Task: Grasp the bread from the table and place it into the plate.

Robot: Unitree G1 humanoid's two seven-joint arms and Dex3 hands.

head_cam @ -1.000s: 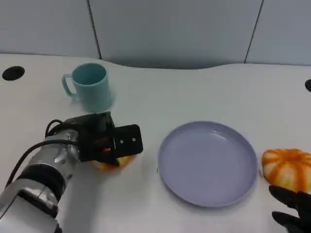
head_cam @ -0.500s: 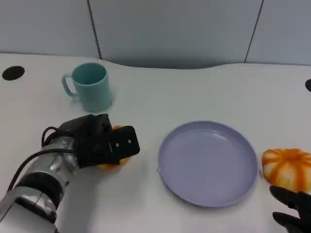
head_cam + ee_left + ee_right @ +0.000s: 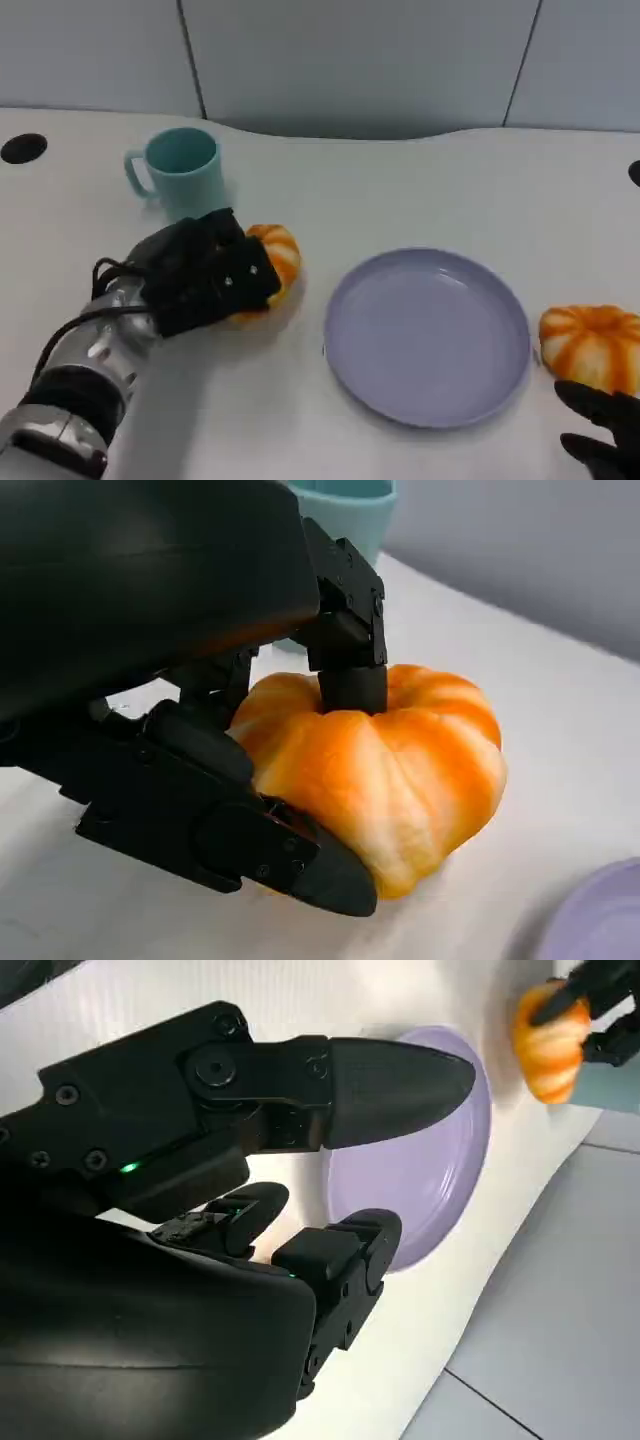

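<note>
The left hand (image 3: 205, 272) is gripping the pumpkin-shaped bread (image 3: 274, 258) left of the lavender plate (image 3: 428, 335), fingers clamped on its top and flank; it is probably light and squashy, so gentle pressure; the left wrist view is showing those contacts; the right hand (image 3: 290, 1150) is idling, fingers apart.

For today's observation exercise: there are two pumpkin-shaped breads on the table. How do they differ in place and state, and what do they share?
The bread left of the plate is gripped by the left hand; the bread right of the plate lies untouched, just ahead of the right hand, which is open. The left bread sits near the teal mug; the right one lies beside the purple plate. Both are orange with pale ribs, and neither is on the plate.
</note>
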